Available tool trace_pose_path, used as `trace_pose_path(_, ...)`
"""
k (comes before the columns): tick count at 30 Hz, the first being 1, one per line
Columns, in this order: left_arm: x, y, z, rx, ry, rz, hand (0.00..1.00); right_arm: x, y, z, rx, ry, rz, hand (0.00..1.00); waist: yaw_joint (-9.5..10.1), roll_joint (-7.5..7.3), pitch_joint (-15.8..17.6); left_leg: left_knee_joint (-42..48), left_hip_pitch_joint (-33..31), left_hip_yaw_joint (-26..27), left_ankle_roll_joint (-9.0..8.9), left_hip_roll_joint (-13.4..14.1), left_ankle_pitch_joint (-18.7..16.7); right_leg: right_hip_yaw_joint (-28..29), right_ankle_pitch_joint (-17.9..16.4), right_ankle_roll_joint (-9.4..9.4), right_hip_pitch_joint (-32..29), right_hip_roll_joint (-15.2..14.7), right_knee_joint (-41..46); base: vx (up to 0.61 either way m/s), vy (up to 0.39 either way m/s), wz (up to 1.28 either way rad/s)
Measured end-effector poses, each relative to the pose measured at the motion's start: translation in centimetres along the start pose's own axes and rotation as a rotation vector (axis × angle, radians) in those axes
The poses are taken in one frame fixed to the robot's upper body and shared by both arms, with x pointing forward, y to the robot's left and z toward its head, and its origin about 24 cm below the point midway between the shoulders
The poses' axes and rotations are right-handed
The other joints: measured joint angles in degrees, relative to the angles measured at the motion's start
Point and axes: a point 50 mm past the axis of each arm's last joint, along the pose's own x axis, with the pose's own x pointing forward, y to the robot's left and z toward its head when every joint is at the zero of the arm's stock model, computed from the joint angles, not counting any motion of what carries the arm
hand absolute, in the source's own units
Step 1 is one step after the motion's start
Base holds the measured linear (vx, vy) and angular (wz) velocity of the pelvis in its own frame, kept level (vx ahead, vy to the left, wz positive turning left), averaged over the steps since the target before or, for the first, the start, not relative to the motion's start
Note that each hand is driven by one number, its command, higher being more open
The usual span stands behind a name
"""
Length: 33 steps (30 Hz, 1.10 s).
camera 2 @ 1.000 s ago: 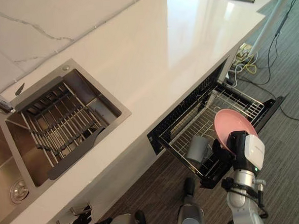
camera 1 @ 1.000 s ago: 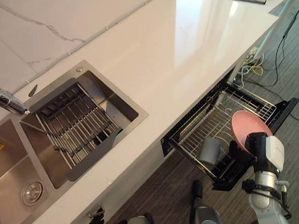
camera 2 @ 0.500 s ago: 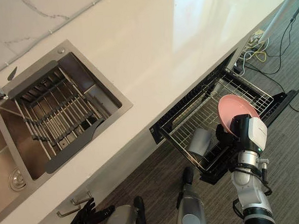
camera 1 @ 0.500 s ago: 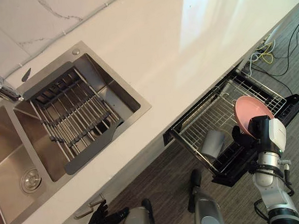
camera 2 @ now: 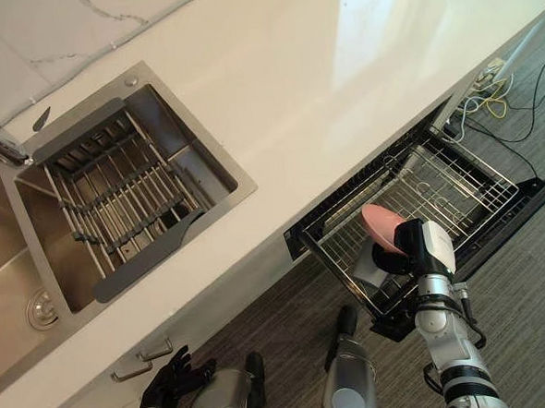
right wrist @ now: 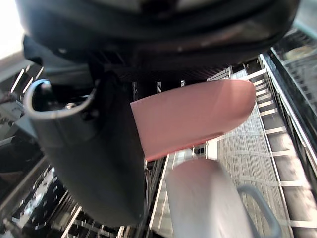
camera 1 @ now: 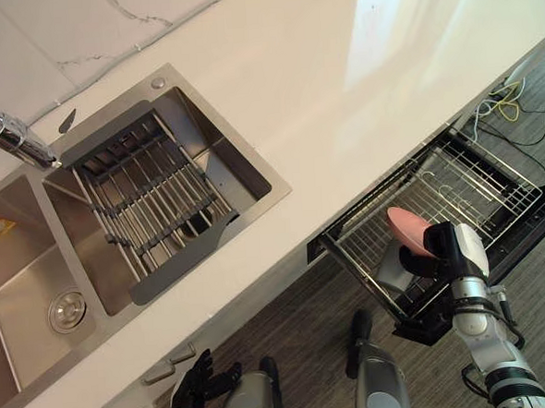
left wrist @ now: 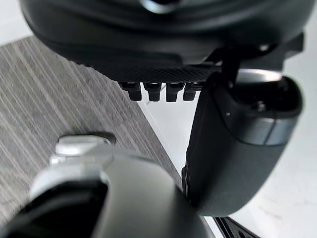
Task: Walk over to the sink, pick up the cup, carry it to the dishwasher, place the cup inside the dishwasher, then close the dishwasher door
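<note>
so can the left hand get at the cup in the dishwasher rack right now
Probably not: the left hand hangs open low by the cabinet, far from the cup, with the right hand and pink plate crowding it.

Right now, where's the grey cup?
In the pulled-out dishwasher rack, lower right of the head views, the grey cup sits close beside the pink plate held by the right robot hand.

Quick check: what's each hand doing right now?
Left hand: open, holding nothing.
Right hand: shut on the pink plate, over the dishwasher rack.
</note>
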Motion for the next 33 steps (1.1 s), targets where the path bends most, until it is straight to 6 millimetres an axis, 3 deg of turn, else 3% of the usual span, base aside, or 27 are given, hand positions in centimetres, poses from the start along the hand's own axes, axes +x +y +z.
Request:
trace_pose_path(2,0.1,-0.1,0.1,-0.001,-0.002,-0.004,1.00,-0.1,0.1,-0.2,-0.001,0.012,0.000,0.00,0.06,-0.30,0.18,-0.32,-0.21,-0.11,-0.12,0.01,-0.09,-0.28,0.02,0.00,-0.08,-0.08,-0.09,-0.08,-0.027,0.05)
trace_pose_path(3,0.1,-0.1,0.1,-0.001,0.000,-0.005,1.00,-0.1,0.2,-0.5,-0.004,0.027,-0.006,1.00,0.08,-0.20,0.13,-0.71,-0.35,-0.21,-0.16,0.01,-0.13,-0.51,0.04,-0.03,-0.20,-0.13,-0.07,-0.07,-0.032,0.06)
trace_pose_path(11,0.2,-0.3,0.3,-0.001,-0.001,-0.013,1.00,0.7,-0.4,-0.8,0.045,0.101,-0.115,1.00,-0.09,-0.06,0.09,-0.48,-0.60,-0.23,-0.46,0.79,0.04,-0.54,0.64,-0.36,-0.94,0.63,0.48,0.02,-0.020,-0.02)
trace_pose_path(22,0.3,-0.8,0.5,0.009,-0.008,-0.045,1.00,1.4,-1.4,1.4,0.137,0.003,-0.180,1.00,0.12,-0.05,0.08,0.04,-0.33,-0.01,-0.32,0.60,0.13,-0.26,0.52,-0.49,-0.72,0.49,0.94,-0.01,-0.008,-0.01)
trace_pose_path(28,0.3,-0.8,0.3,0.015,-0.002,-0.049,1.00,-0.2,-2.9,2.5,0.267,-0.075,-0.235,1.00,-0.28,-0.30,0.04,-1.14,1.28,0.36,-0.71,0.76,-0.18,0.05,0.37,-0.53,0.38,0.80,1.00,-0.04,-0.017,-0.04)
trace_pose_path(33,-0.3,-0.3,-0.5,0.030,0.015,-0.041,1.00,-2.3,-3.4,3.4,0.386,-0.136,-0.245,1.00,-0.98,-1.43,-1.98,-2.87,3.59,1.23,-0.72,1.21,-0.16,0.64,0.05,-0.51,1.37,1.62,0.85,0.02,-0.013,-0.10)
